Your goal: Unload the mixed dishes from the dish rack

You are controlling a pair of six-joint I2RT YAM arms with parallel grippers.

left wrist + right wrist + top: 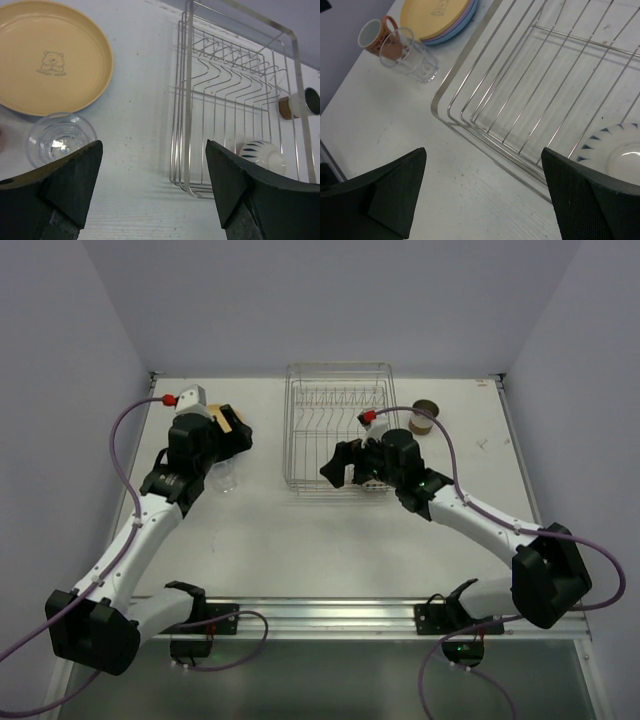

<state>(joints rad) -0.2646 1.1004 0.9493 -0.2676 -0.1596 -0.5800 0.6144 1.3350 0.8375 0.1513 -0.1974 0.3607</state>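
The silver wire dish rack [338, 430] stands at the back middle of the table. A white cup with dark stripes [262, 152] lies in its near right corner, also in the right wrist view [615, 150]. The yellow-orange plate [50, 55] tops a stack with purple and blue plates [437, 15] left of the rack. The clear glass [60, 140] and orange-brown mug [375, 35] stand beside the stack. The brown cup [424, 418] lies right of the rack. My left gripper [152, 150] is open and empty between the glass and the rack. My right gripper [483, 155] is open and empty at the rack's near edge.
The rack's upright prongs [235, 60] hold nothing. Grey walls close in the table on the left, back and right. A metal rail [330, 615] runs along the near edge by the arm bases.
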